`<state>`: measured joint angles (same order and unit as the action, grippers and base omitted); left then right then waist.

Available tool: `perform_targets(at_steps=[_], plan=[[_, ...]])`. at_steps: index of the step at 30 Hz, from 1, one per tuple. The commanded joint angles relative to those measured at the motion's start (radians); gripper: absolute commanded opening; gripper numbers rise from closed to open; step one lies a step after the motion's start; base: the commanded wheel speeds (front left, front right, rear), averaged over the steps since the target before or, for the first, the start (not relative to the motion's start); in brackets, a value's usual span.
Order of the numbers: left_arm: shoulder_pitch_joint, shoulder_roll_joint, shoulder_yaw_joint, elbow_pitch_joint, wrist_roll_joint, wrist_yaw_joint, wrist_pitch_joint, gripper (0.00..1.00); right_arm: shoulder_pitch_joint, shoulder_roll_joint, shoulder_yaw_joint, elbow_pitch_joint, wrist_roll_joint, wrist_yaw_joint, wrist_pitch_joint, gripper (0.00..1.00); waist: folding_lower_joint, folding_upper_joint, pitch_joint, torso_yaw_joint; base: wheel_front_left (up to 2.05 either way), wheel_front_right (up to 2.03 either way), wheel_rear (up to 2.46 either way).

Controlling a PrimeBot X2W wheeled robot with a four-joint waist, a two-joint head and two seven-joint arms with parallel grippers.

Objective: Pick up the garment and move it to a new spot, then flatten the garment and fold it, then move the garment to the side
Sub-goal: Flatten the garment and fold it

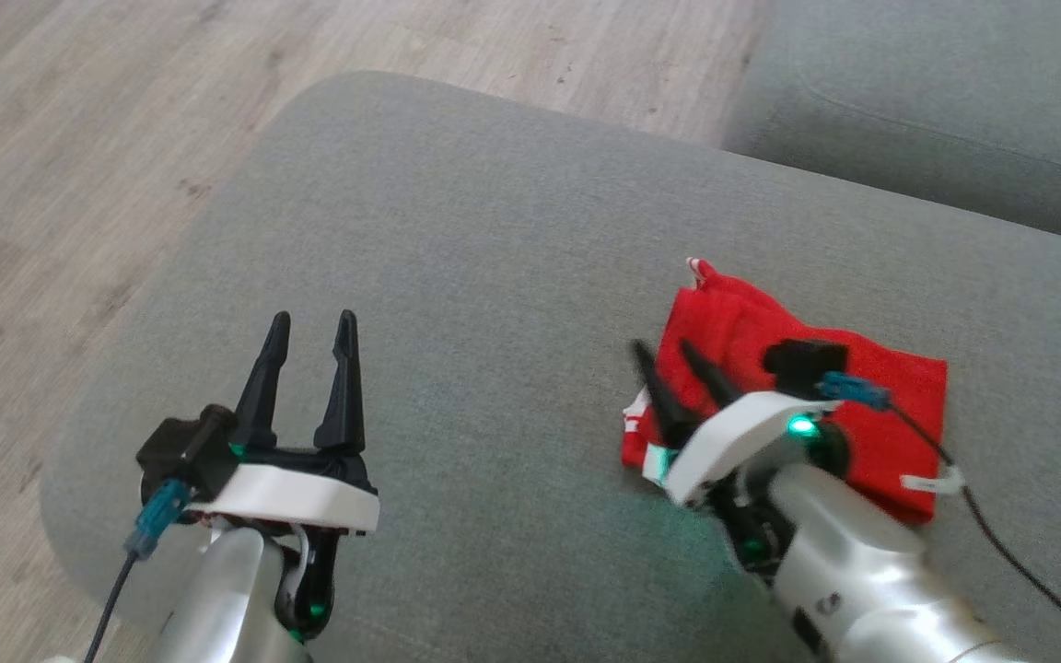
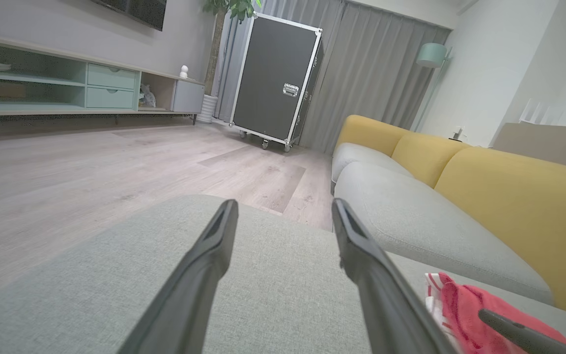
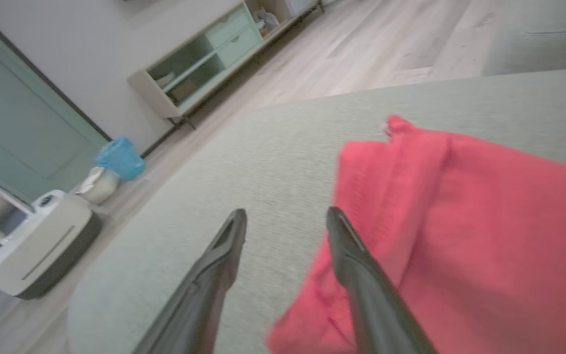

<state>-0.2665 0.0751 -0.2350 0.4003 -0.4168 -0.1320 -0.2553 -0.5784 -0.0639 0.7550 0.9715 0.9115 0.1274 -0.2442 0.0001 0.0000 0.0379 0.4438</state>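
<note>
A grey cushion (image 1: 494, 230) lies over a pale wood floor (image 1: 79, 138), with a second cushion (image 1: 936, 101) at 1 o'clock in the head view. The red garment (image 1: 899, 396) lies at about 4 o'clock on the near cushion as a flat, roughly rectangular bundle, with white-striped trim at its 11 o'clock corner.

The right gripper (image 1: 662, 348) is over the garment's 9 o'clock edge, pointing toward 11 o'clock. Its fingers are spread and pinch nothing. In the right wrist view one finger (image 3: 361, 275) lies over red cloth and the other (image 3: 214, 275) over bare cushion.

The left gripper (image 1: 314, 320) is at 7 o'clock, well apart from the garment. Its fingers are spread wide over bare cushion and point to 12 o'clock.

The left wrist view shows a yellow sofa back (image 2: 509, 196) at 3 o'clock and a black case (image 2: 275, 78) at 12 o'clock.
</note>
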Motion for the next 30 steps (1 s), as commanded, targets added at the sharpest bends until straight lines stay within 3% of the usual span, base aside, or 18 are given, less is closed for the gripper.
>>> perform_targets(at_steps=[1, 5, 8, 15, 22, 30], plan=[[-0.053, 0.010, 0.028, -0.025, -0.007, 0.001, -0.006, 1.00, 0.000, 0.014, 0.052, -0.070, 0.045, 0.003, 0.002, 1.00, -0.0001, 0.0000, -0.005, -0.020, 0.00, 0.00, 0.00], [-0.053, 0.011, 0.036, -0.031, -0.007, 0.001, -0.006, 1.00, -0.021, 0.014, 0.102, -0.115, 0.093, 0.003, -0.011, 1.00, -0.0001, 0.0000, -0.016, -0.069, 0.00, 0.00, 0.00], [-0.046, 0.012, 0.051, -0.042, -0.005, 0.001, -0.006, 1.00, -0.058, 0.014, 0.080, -0.106, 0.057, 0.003, -0.016, 1.00, -0.0001, 0.0000, -0.024, -0.118, 0.00, 0.00, 0.00], [-0.021, 0.012, 0.092, -0.059, 0.013, 0.004, -0.006, 1.00, -0.049, -0.023, -0.282, -0.153, -0.347, 0.003, -0.017, 1.00, -0.0001, 0.0000, -0.031, -0.243, 0.00, 0.00, 0.00], [0.002, -0.003, 0.132, -0.099, 0.039, 0.004, -0.006, 1.00, 0.129, -0.028, -0.665, -0.371, -0.699, 0.003, -0.017, 1.00, -0.0001, 0.0000, -0.019, -0.331, 0.00, 0.00, 0.00], [0.024, -0.016, 0.181, -0.116, 0.065, 0.005, -0.006, 1.00, 0.281, 0.008, -0.801, -0.555, -0.853, 0.003, -0.017, 1.00, -0.0001, 0.0000, -0.006, -0.380, 0.00, 0.00, 0.00]])
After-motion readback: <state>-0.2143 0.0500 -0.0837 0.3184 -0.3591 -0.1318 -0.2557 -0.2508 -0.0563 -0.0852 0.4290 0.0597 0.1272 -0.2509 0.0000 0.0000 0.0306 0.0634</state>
